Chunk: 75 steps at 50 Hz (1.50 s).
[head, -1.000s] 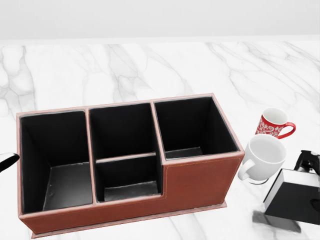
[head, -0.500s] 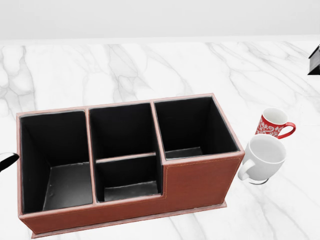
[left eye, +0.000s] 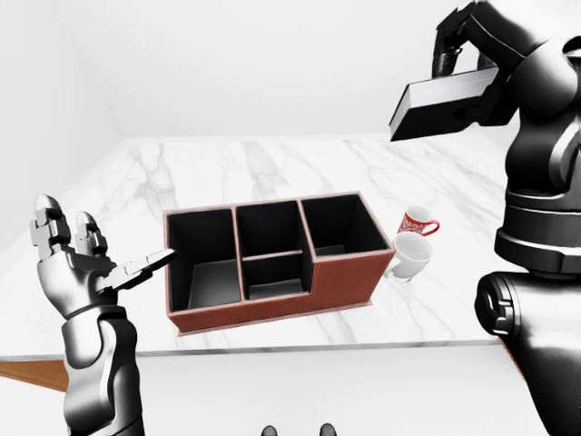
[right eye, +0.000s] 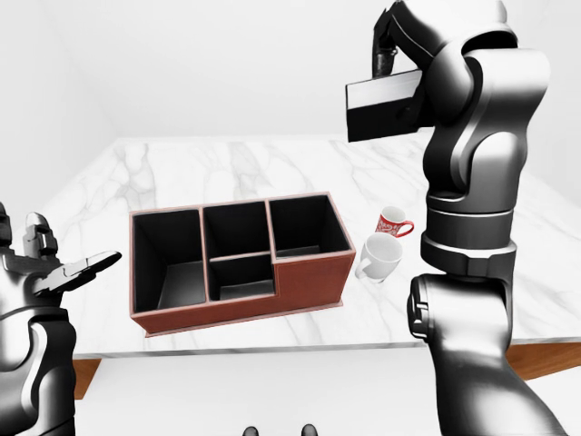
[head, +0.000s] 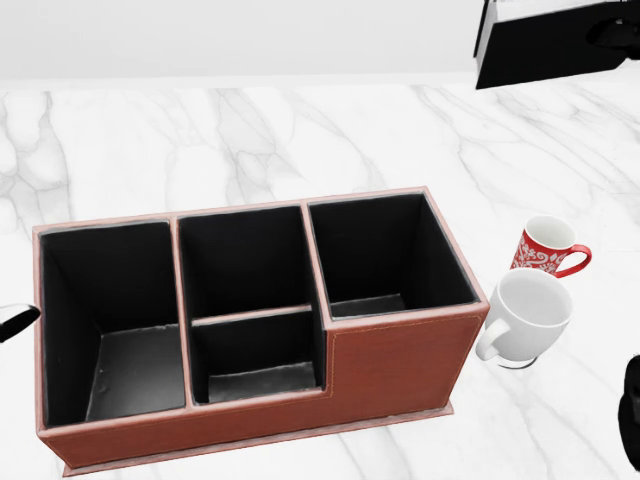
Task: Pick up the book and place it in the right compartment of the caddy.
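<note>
The right hand [right eye: 392, 41] grips the book [right eye: 386, 107] high above the caddy [right eye: 238, 260].

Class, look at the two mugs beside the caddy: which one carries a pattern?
The red mug, toward the top of the head view, has a white pattern. The white mug below it, nearer the caddy, is plain.

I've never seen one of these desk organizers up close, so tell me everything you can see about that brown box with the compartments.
The caddy is a long rectangular box that looks like reddish-brown leather with pale stitched edges and a black lining. It has a large left compartment, a middle section split into two smaller ones, and a right compartment whose wall rises higher. All are empty. It sits upright and flat on the white marble counter. Neither the white mug to its right nor either hand touches it.
</note>
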Available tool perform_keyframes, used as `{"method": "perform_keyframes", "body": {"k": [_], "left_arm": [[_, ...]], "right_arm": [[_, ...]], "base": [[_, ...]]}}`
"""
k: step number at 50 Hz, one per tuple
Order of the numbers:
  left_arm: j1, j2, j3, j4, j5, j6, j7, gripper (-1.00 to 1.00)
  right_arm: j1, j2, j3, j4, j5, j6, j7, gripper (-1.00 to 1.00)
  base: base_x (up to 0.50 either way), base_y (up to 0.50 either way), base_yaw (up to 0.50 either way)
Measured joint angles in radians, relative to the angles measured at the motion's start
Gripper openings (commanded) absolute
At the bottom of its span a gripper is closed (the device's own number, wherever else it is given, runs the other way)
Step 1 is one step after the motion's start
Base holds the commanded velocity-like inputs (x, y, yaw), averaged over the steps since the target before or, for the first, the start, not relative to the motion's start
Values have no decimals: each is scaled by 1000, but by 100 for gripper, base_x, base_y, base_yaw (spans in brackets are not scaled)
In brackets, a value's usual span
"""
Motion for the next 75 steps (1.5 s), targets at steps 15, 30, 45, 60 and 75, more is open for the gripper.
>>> {"method": "perform_keyframes", "body": {"k": [15, 30, 45, 60, 75], "left_arm": [[2, -1, 1, 2, -2, 0, -2, 100], [4, -2, 2, 3, -2, 0, -4, 100], [3, -2, 0, 6, -2, 0, -4, 100], [3, -2, -1, 6, -2, 0, -3, 100], [5, -3, 0, 10, -3, 0, -5, 100]], "right_arm": [[-38, 170, 67, 84, -62, 0, 0, -100], [-10, 244, 100, 232, -60, 0, 0, -100], [2, 285, 121, 286, -65, 0, 0, -100], [10, 330, 138, 267, -83, 0, 0, -100], [16, 380, 154, 247, -104, 0, 0, -100]], "base": [[0, 0, 0], [0, 0, 0], [0, 0, 0], [0, 0, 0], [0, 0, 0]]}}
